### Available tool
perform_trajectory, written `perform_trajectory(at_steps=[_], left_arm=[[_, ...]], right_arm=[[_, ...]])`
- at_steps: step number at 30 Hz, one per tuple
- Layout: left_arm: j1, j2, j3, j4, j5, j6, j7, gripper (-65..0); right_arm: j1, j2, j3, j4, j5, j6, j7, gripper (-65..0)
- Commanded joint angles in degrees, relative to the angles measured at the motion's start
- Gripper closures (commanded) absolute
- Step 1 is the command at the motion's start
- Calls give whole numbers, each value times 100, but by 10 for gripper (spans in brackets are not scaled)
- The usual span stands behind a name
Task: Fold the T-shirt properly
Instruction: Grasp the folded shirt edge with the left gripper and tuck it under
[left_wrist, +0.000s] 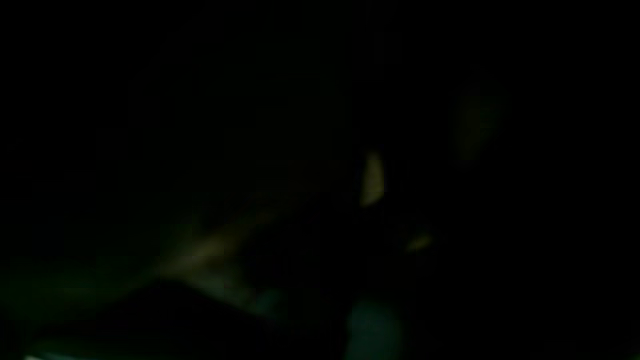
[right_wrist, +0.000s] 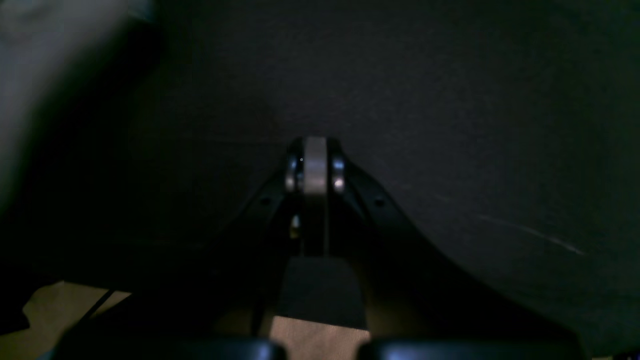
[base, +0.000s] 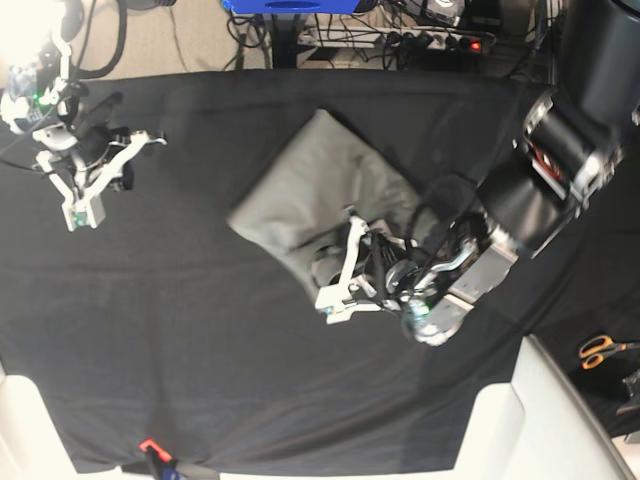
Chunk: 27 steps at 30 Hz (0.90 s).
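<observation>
The grey T-shirt (base: 315, 180) lies folded into a rough slanted rectangle on the black cloth (base: 200, 330), a little right of the table's middle. My left gripper (base: 342, 272) is down at the shirt's near right edge, its white fingers (base: 350, 255) against the fabric. It grips the shirt. The left wrist view is almost wholly black. My right gripper (base: 82, 208) hangs over bare black cloth at the far left, well away from the shirt. In the right wrist view its fingertips (right_wrist: 315, 152) are pressed together with nothing between them.
Orange-handled scissors (base: 600, 350) lie at the right edge. A small red clip (base: 150, 446) holds the cloth at the front. Cables and a power strip (base: 440, 40) run behind the table. White table corners (base: 500, 430) show at the front.
</observation>
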Motion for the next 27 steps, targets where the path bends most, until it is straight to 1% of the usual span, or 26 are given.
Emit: perform_trajectory(at_steps=[1,3,6,10,13,15,19,21,23,25,27], left_arm=[[-364,71,217,-17,-26,24,-178,0],[-583,247,771,-87,-26,33,-425,0],[-847,441,1334,-96,-26,42,-767,0],[-1049,713,1765,-105,-26,15,-1119,0],[-1120,906,1914,-105,-26,15,-1181,0],[-1120,977,1949,-105,132,7,-1277,0],[-882,1188,1897,-105,1337,-37,-1330,0],[-759,1223,1861,-113,1759,-284,-1330,0],[-680,1223,1589,-131,1952,-459,-1321,0],[-592,1241,1220,-280,1987,-574,-1304,0],[-575,1241,912,-430,2022,-600,-1304,0]], right_arm=[[17,31,14,114,42,23,102,-2],[17,31,22,114,42,23,102,-2],[17,31,31,114,42,23,93,-2],[17,31,31,114,42,-12,75,-2],[9,31,40,96,42,-21,75,-2],[9,31,40,88,42,-21,75,-2],[9,22,40,96,42,-21,75,-2],[9,22,40,96,42,-30,75,-2],[9,22,40,96,42,-30,75,-2],[17,22,40,88,42,-30,75,-2],[17,22,40,88,42,-30,75,-2]])
